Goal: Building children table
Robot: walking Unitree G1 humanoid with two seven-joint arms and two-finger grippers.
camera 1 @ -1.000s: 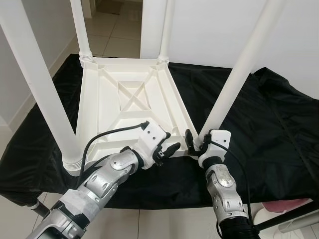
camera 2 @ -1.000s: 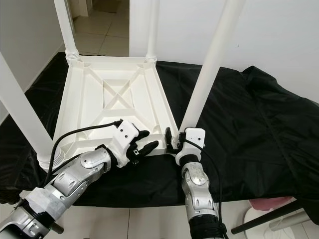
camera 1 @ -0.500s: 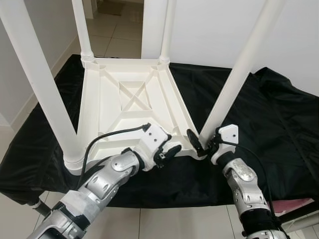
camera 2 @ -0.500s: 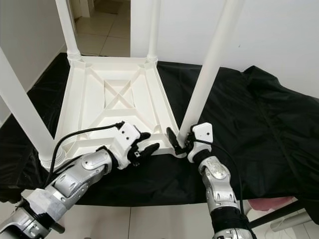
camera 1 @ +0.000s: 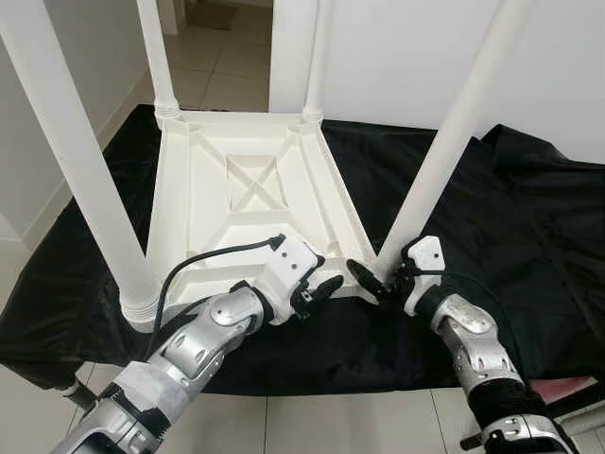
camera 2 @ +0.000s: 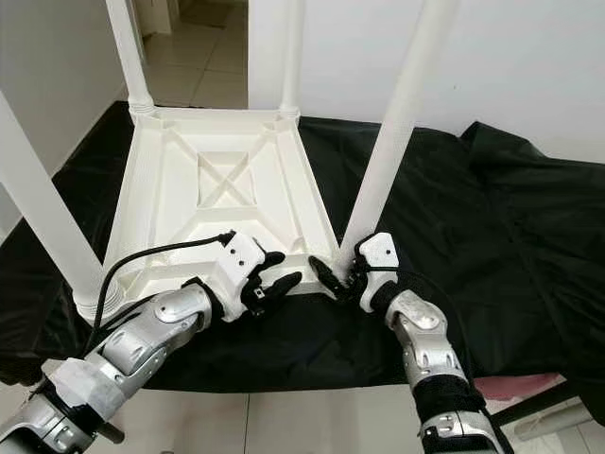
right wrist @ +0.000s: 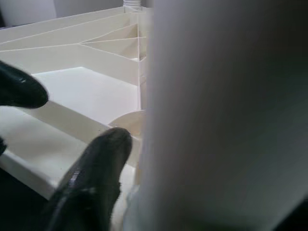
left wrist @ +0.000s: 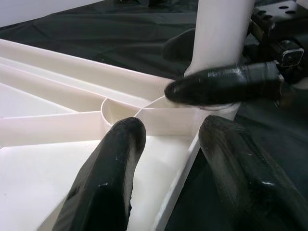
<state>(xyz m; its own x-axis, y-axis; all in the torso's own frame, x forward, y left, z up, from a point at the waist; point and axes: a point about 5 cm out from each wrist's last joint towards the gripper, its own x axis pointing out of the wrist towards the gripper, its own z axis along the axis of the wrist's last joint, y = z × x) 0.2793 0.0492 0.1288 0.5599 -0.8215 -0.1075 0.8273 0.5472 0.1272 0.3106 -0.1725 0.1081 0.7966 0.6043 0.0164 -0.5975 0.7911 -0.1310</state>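
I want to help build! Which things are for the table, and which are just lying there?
For the job:
upside-down white tabletop
near right leg
right gripper at that leg's base
left gripper

Just there:
black cloth
pink thing on the floor

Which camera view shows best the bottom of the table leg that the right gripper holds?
The left wrist view: the leg enters its corner socket, with one finger of the right gripper across it. The eye views show this smaller; the right wrist view gives a blurred close-up.

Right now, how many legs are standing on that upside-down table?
4. Two far legs, left and right; a near-left leg; and a near-right leg, with the right gripper at its base.
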